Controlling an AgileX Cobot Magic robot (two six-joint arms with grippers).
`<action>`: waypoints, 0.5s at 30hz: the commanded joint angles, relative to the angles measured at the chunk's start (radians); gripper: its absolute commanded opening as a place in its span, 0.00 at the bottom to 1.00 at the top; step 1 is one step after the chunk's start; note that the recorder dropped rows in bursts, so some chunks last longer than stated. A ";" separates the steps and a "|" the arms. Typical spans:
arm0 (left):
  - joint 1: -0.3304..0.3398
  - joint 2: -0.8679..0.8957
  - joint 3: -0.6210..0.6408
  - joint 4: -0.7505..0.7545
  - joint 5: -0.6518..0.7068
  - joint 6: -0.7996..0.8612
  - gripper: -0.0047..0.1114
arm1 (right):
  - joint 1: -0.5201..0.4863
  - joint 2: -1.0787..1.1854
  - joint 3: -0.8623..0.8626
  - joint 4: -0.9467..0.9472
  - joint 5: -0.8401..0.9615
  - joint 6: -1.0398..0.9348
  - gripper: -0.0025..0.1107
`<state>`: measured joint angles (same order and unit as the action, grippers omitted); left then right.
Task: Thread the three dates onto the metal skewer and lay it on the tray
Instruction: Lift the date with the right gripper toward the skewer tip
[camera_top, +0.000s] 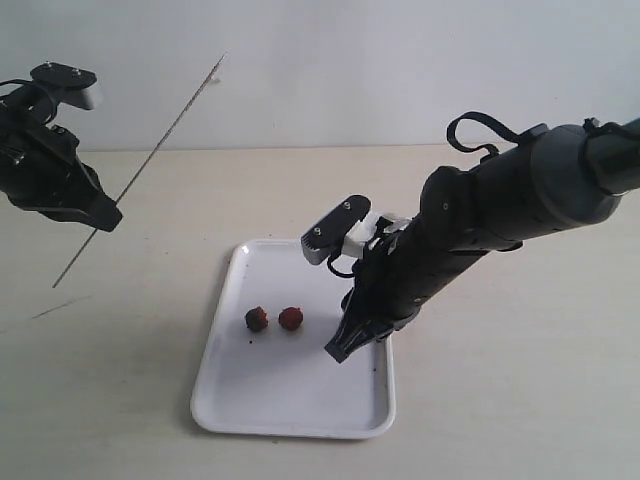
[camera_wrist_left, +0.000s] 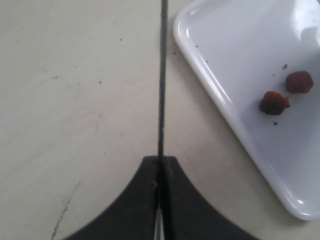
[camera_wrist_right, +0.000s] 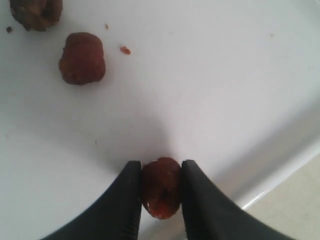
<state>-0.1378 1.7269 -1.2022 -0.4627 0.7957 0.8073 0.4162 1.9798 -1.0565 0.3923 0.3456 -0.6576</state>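
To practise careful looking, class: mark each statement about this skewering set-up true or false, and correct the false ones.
1. The left claw is shut on the metal skewer. True.
2. One date is threaded on the skewer. False: the skewer is bare.
3. On the tray, two dates lie loose, side by side. True.
4. The right claw hangs over bare table. False: it is down on the tray, gripping a third date.
5. The skewer lies flat on the tray. False: it is held tilted in the air, off to the tray's side.
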 joint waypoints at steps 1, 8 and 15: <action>0.000 -0.008 0.004 -0.012 0.000 0.004 0.04 | -0.003 -0.043 0.003 0.022 0.004 0.006 0.26; 0.000 -0.008 0.004 -0.021 0.003 0.004 0.04 | -0.012 -0.122 0.002 0.028 -0.009 0.087 0.26; -0.004 -0.008 0.004 -0.102 0.071 0.084 0.04 | -0.094 -0.216 -0.045 0.028 0.056 0.165 0.26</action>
<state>-0.1378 1.7269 -1.2022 -0.5176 0.8270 0.8378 0.3626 1.8041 -1.0716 0.4195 0.3402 -0.5099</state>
